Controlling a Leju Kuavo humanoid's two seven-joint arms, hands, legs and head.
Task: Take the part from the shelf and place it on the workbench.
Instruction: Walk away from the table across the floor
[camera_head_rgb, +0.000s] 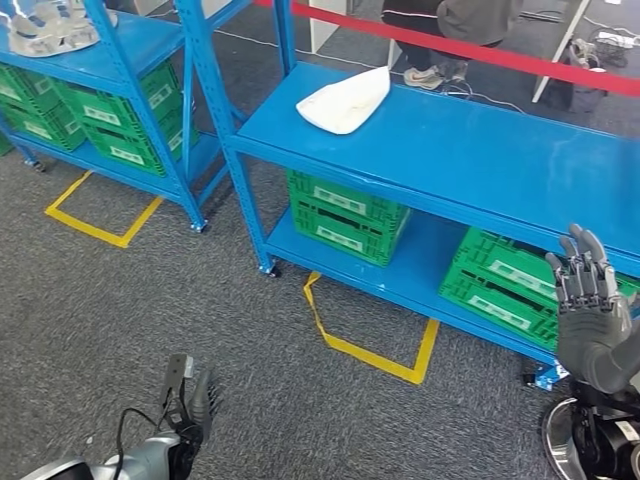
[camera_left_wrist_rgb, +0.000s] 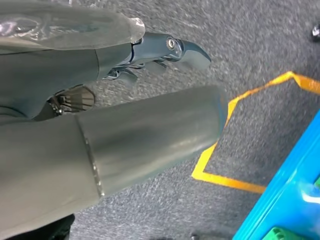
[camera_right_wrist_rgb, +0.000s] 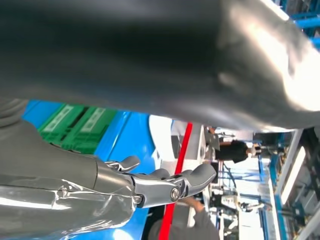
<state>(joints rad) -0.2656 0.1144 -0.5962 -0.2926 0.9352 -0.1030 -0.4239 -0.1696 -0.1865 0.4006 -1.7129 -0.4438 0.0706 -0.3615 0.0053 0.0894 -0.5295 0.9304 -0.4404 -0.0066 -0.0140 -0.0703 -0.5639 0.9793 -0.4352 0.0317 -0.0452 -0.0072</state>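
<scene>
From the head view I saw the white part (camera_head_rgb: 346, 100) lying flat on the upper board of the nearer blue shelf (camera_head_rgb: 468, 150), toward that board's left end and resting on nothing else. My right hand (camera_head_rgb: 589, 300) was raised at the right edge of the picture, in front of the shelf's lower level, its fingers straight, apart and holding nothing. The part lay well apart from it, up and to its left, with a long stretch of bare blue board between them. In the right wrist view the same fingers (camera_right_wrist_rgb: 181, 182) reached out with empty air around them, and a pale shape past them may have been the part; I could not tell for certain.

My left hand (camera_head_rgb: 189, 400) hung low over the grey carpet (camera_head_rgb: 90, 330), far from the part. It held nothing, and in the left wrist view its thumb (camera_left_wrist_rgb: 151, 130) and dark fingers (camera_left_wrist_rgb: 177, 50) stood apart.

Green crates (camera_head_rgb: 347, 215) sat on the lower board, yellow tape (camera_head_rgb: 370, 350) marked the floor, and a red band (camera_head_rgb: 483, 50) ran behind the shelf.
</scene>
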